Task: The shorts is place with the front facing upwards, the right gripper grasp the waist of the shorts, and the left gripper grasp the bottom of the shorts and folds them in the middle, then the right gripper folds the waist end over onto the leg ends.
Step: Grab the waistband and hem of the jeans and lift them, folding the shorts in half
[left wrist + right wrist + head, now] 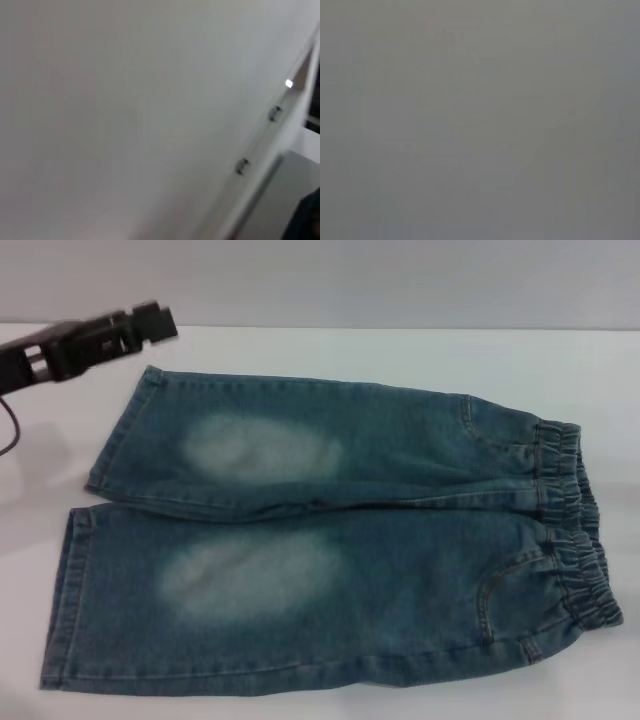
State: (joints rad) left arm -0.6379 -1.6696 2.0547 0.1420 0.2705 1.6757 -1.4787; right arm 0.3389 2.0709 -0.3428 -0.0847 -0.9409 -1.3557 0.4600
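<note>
The blue-green denim shorts lie flat and front up on the white table in the head view. A pale faded oval marks each leg. The gathered waist of the shorts is at the right. The bottom of the shorts, two straight hems, is at the left. My left gripper hangs above the table's far left corner, just beyond the far leg's hem and apart from it. My right gripper is out of view. Neither wrist view shows the shorts.
A black cable hangs from the left arm at the left edge. The left wrist view holds mostly a pale surface and a white frame edge. The right wrist view is plain grey.
</note>
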